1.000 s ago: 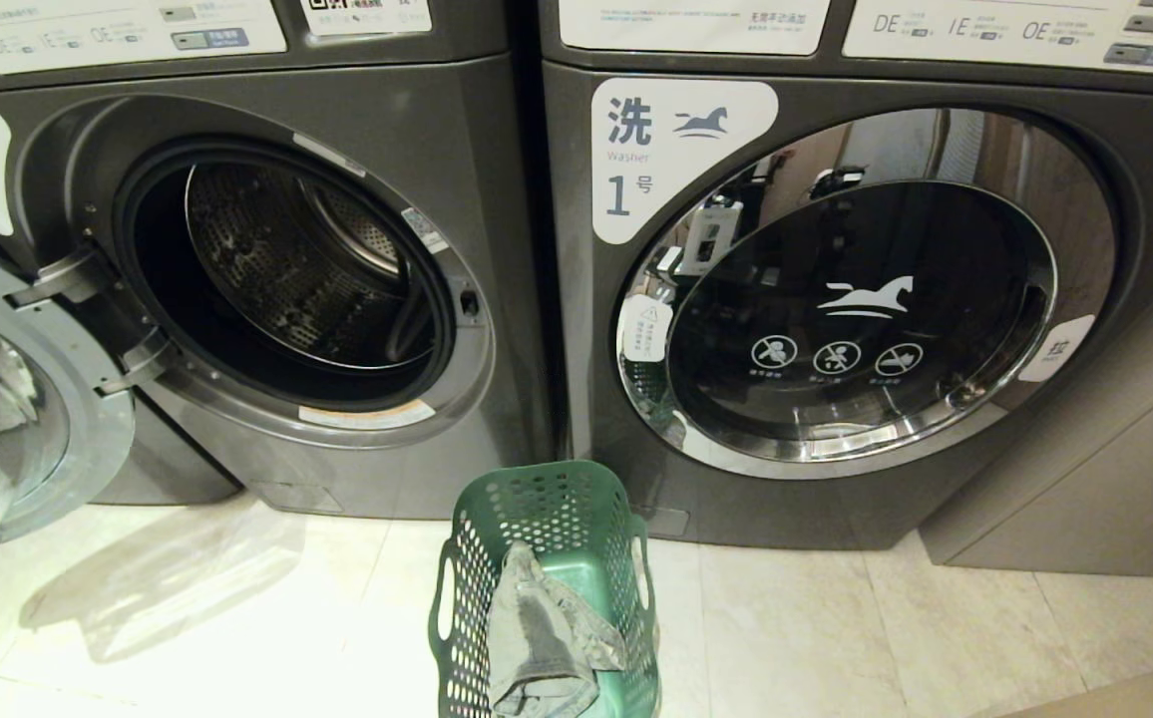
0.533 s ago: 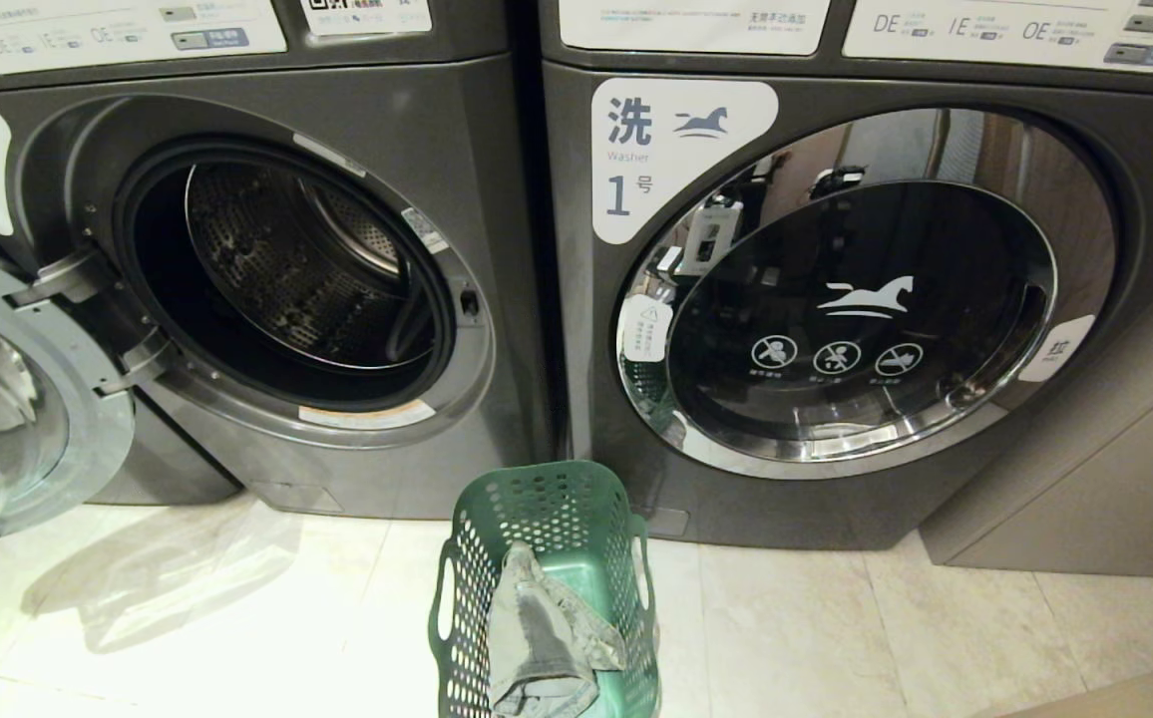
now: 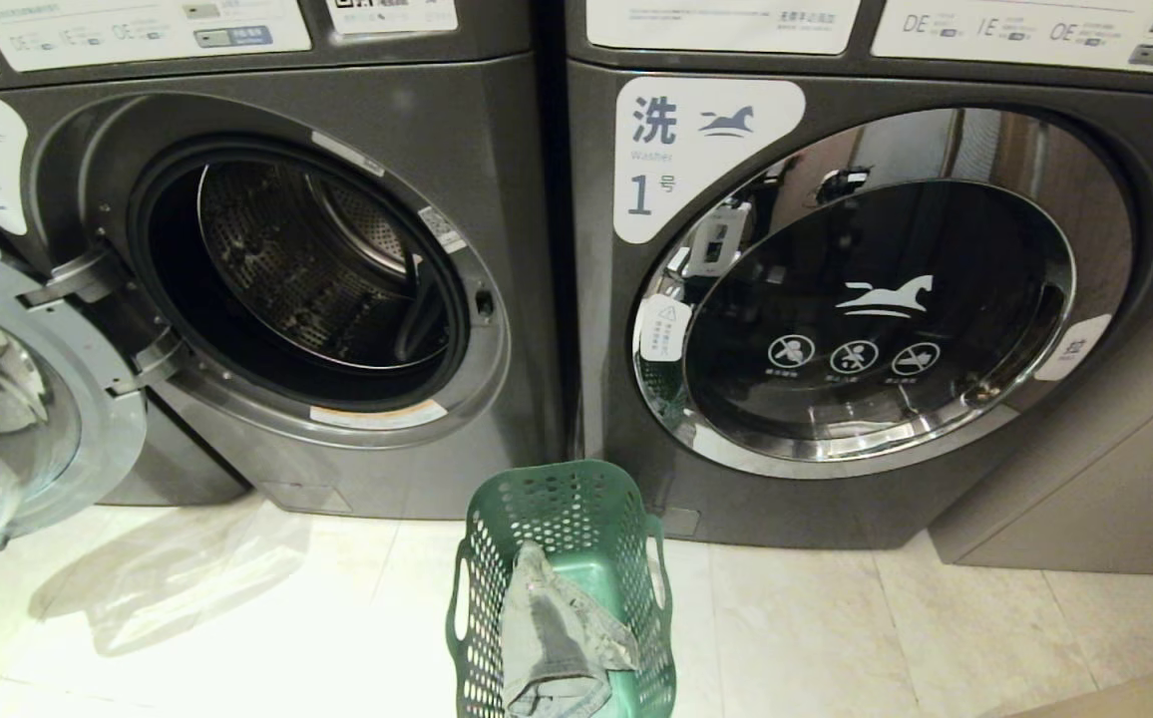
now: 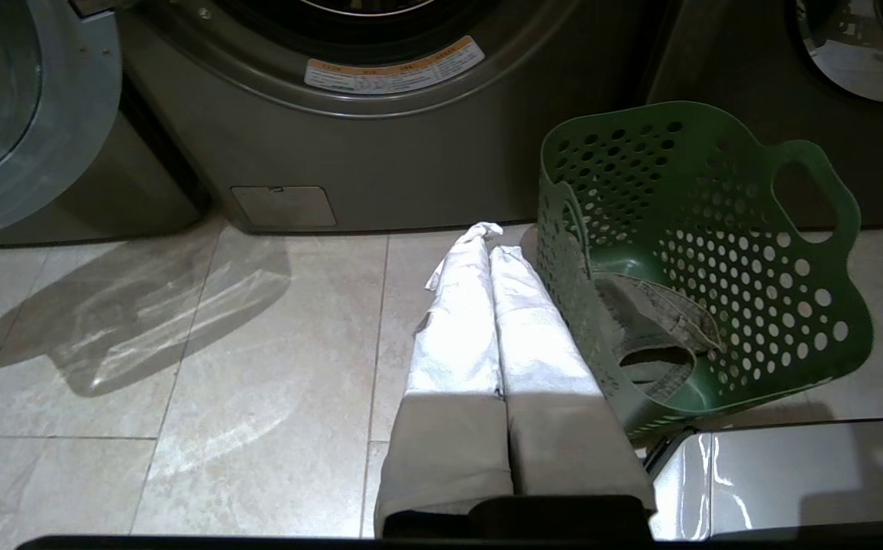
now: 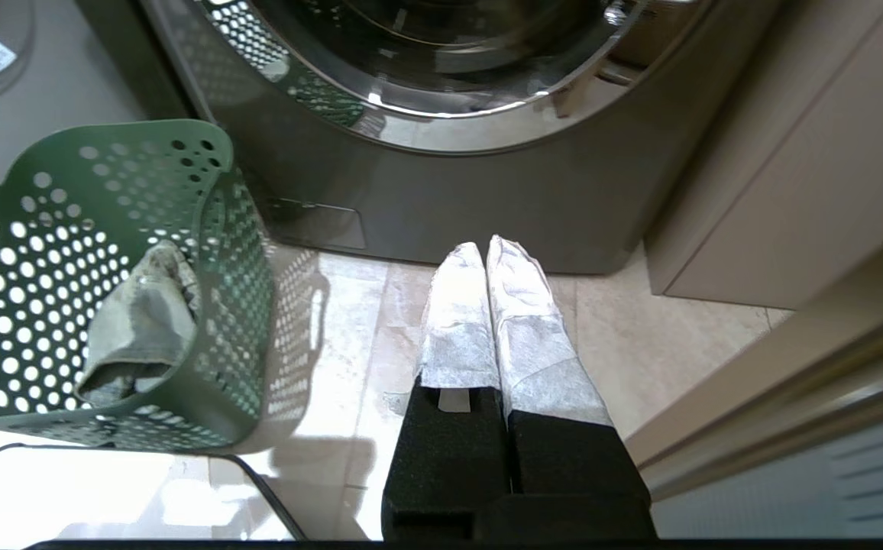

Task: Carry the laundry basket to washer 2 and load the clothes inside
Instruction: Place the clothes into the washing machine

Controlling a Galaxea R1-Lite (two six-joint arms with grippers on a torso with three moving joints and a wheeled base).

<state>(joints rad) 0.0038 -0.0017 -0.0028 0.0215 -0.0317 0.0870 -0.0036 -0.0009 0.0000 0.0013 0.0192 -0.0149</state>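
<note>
Washer 1: dark grey, front-loading, door shut. Round chrome-rimmed glass door with a white horse logo and three round warning icons beneath. White label with numeral 1 up and left of that door. White instruction panels along the top. Beige cabinet right of washer 1. Pale tiled floor in front.

laundry basket cropped, washer 2 cropped
</note>
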